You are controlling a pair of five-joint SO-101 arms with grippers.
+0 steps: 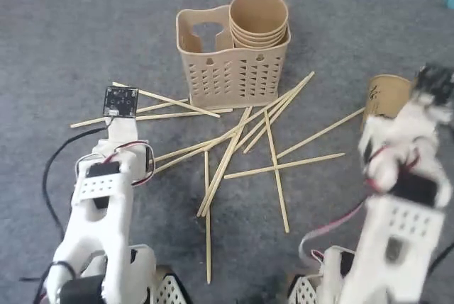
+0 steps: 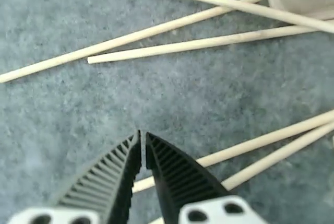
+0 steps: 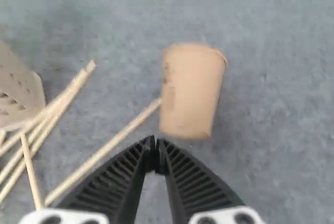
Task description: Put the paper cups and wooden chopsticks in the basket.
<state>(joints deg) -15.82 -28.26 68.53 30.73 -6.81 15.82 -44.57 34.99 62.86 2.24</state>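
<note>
Judging the loose paper cup (image 1: 386, 96) first: light, thin-walled, easy to crush or to set rolling. Lying on its side on the grey carpet (image 1: 71, 42) at the right edge of the high view, and in the centre of the right wrist view just beyond the right gripper (image 3: 155, 143), jaws closed tip to tip on nothing. Probably best taken at the open rim, one finger inside, with a soft squeeze.

Then the wooden chopsticks (image 1: 234, 148) — stiff, slim, light, scattered flat and crossed in the middle of the high view, below the basket (image 1: 213, 70). Likely to slip or pivot; better pinched near the middle, one at a time. Left gripper (image 2: 142, 135) closed too and empty, over bare carpet between sticks.

Nested cups (image 1: 259, 17) standing in the basket's right half.

Hard to tell which end of the loose cup is the mouth — blurred, and partly covered at the right side.
</note>
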